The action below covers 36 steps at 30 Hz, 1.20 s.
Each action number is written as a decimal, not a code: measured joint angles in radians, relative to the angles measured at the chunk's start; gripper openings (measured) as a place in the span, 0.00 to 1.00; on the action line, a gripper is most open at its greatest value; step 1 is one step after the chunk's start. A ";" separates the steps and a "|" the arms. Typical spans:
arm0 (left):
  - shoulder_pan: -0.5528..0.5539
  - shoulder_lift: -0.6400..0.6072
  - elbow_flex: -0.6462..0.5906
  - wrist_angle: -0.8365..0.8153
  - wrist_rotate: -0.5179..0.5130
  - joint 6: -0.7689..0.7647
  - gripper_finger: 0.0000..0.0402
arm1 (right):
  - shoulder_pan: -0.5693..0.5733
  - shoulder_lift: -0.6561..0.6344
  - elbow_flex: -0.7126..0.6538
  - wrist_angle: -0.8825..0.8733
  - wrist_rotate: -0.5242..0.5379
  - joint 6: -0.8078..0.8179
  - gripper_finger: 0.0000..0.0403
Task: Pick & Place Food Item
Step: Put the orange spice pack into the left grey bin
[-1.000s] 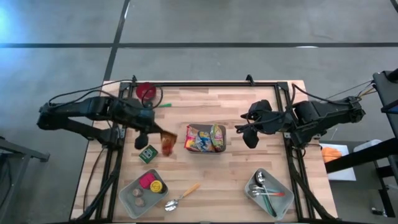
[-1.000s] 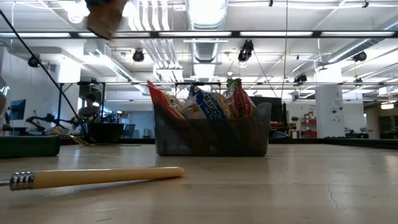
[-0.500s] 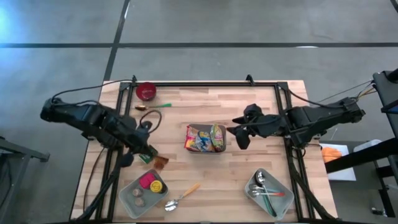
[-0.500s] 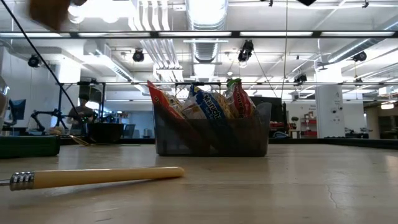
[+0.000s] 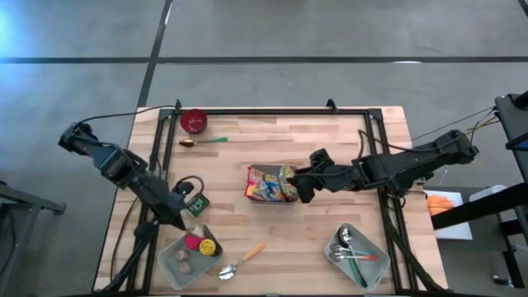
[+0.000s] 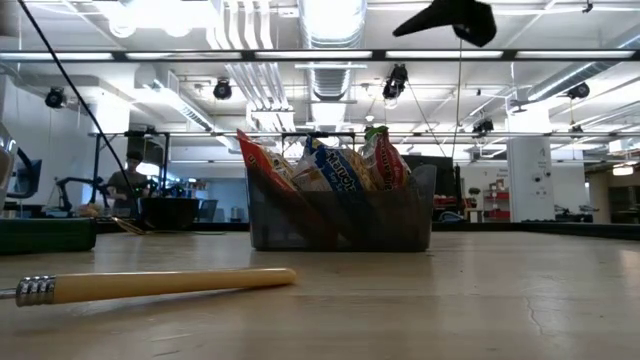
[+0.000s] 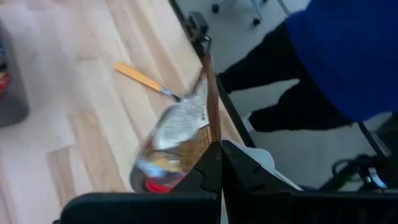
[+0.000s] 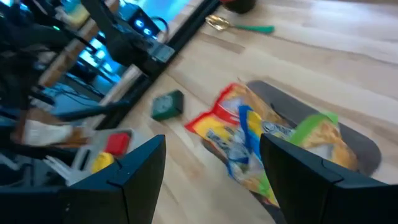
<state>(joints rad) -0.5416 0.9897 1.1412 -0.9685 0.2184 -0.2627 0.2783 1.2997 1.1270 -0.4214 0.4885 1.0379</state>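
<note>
No legible text, brand, number or sign: the printing on the snack packets (image 6: 340,170) in the bin (image 6: 340,222) is unreadable.

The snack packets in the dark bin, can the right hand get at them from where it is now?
Probably yes. The right hand is open at the bin edge, and the snack packets stand uncovered with nothing between.

A bin (image 5: 271,198) of snack bags (image 5: 266,181) sits mid-table. Near the front edge lie 2 trays: the left tray (image 5: 169,262) holds small items, the right tray (image 5: 337,258) holds cutlery. Between them lies a spoon (image 5: 241,261). A bowl (image 5: 193,120) stands at the back left corner.
</note>
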 joint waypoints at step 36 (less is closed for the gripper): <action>-0.197 0.144 -0.003 0.039 -0.082 0.099 0.00 | 0.006 0.201 0.270 0.051 -0.106 -0.138 0.63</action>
<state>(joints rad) -0.7387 1.1334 1.1378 -0.9296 0.1368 -0.1635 0.2840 1.5003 1.3973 -0.3707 0.3825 0.9000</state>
